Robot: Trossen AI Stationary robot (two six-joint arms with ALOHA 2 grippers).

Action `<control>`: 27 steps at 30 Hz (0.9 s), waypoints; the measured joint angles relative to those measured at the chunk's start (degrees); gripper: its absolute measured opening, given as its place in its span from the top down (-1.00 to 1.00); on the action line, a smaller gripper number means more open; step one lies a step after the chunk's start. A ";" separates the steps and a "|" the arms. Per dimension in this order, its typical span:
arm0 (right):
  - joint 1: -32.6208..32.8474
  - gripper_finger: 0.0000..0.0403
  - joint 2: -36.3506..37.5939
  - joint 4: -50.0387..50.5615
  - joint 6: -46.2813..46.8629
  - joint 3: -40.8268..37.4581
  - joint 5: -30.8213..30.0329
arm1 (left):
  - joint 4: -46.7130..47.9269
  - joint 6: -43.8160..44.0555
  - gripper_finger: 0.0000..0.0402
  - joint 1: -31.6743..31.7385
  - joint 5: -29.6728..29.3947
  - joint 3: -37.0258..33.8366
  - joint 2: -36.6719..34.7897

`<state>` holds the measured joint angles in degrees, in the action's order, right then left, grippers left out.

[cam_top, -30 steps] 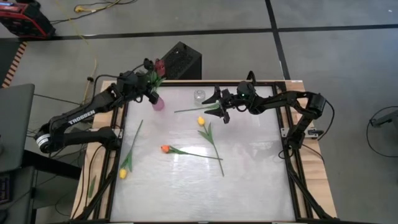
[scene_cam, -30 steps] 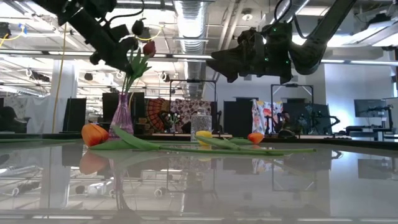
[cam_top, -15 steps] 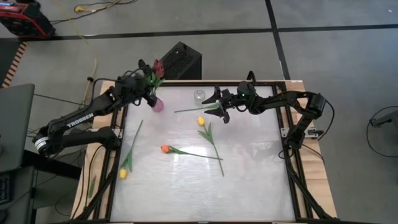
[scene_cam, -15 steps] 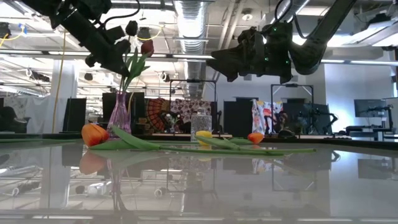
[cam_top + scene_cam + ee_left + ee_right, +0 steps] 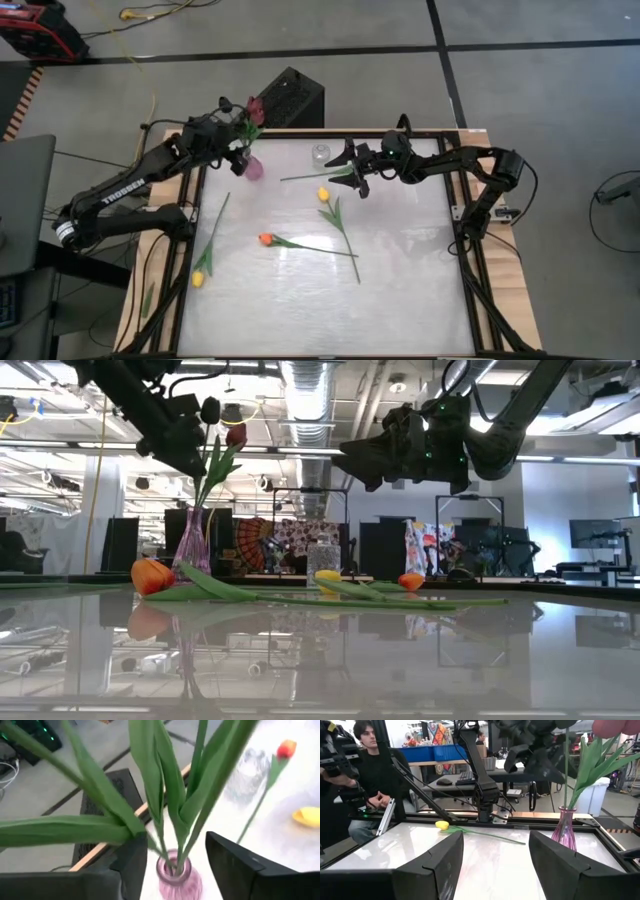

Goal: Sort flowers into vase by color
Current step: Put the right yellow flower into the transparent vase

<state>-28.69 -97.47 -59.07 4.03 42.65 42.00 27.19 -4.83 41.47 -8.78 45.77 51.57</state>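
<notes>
Two flowers, one dark-headed and one maroon, stand with their stems in the pink vase at the table's far left. My left gripper is open just above the vase mouth, a finger on either side of the stems. Several flowers lie flat on the table: a yellow one, an orange one, an orange-yellow one and a stem. My right gripper hovers open above that stem's right end.
A small clear glass vase stands at the far edge between the two grippers. A black box sits beyond the far edge. A seated person shows past the table's left side. The table's nearest third is bare.
My left gripper has drawn a little toward the table's left edge at the vase. The dark flower head has swung slightly left with it and now stands more upright in the vase. My right gripper has kept still.
</notes>
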 joint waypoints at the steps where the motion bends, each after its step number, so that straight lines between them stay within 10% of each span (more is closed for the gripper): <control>1: 0.00 -0.25 0.00 -0.01 0.00 0.00 0.00 | 2.21 -0.49 0.01 0.00 0.02 1.01 0.00; 27: 4.30 -0.25 0.00 0.20 2.25 0.02 2.65 | 35.39 10.08 -0.05 -7.46 17.55 17.67 0.64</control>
<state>-24.39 -97.47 -58.87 6.28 42.68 44.65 62.58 5.26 34.02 8.77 63.45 52.21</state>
